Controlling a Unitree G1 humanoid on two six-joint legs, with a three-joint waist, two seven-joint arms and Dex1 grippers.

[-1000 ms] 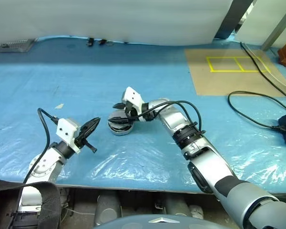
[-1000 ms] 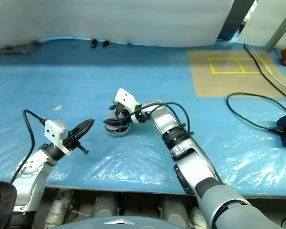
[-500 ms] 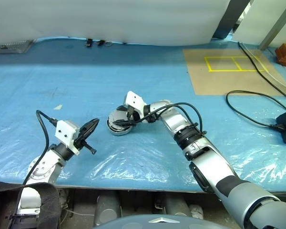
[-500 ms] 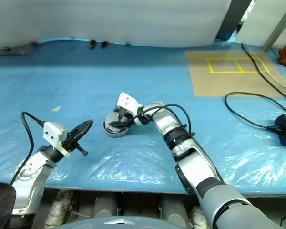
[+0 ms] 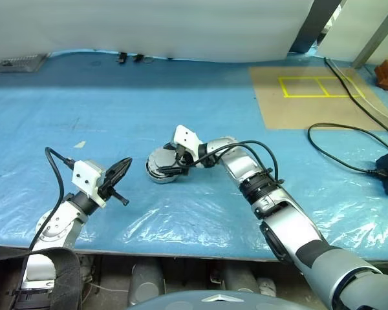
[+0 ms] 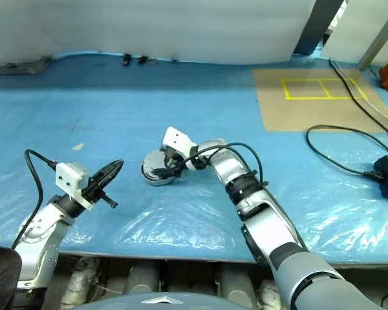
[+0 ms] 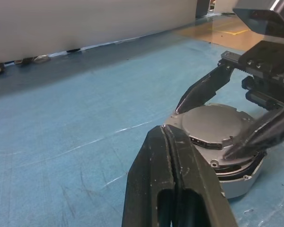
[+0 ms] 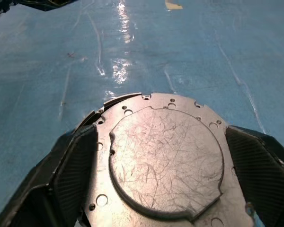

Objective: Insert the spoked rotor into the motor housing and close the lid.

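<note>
Silver lid [image 8: 165,156] atop motor housing [image 7: 236,182] mid-table – right gripper [image 8: 163,189] fingers spread wide astride it; left gripper [image 5: 119,175] shut, empty.

You see the motor housing [image 7: 236,182] upright on the blue sheet, its flat scratched silver lid [image 8: 166,158] seated on top, slightly off-centre.

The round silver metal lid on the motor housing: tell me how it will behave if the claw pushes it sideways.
The round silver metal lid looks rigid, so it likely won't flex. It seems slightly askew on the short silver cylindrical motor housing, so a push may slide it off. The right claw brackets it with open fingers; smooth metal could slip.
</note>
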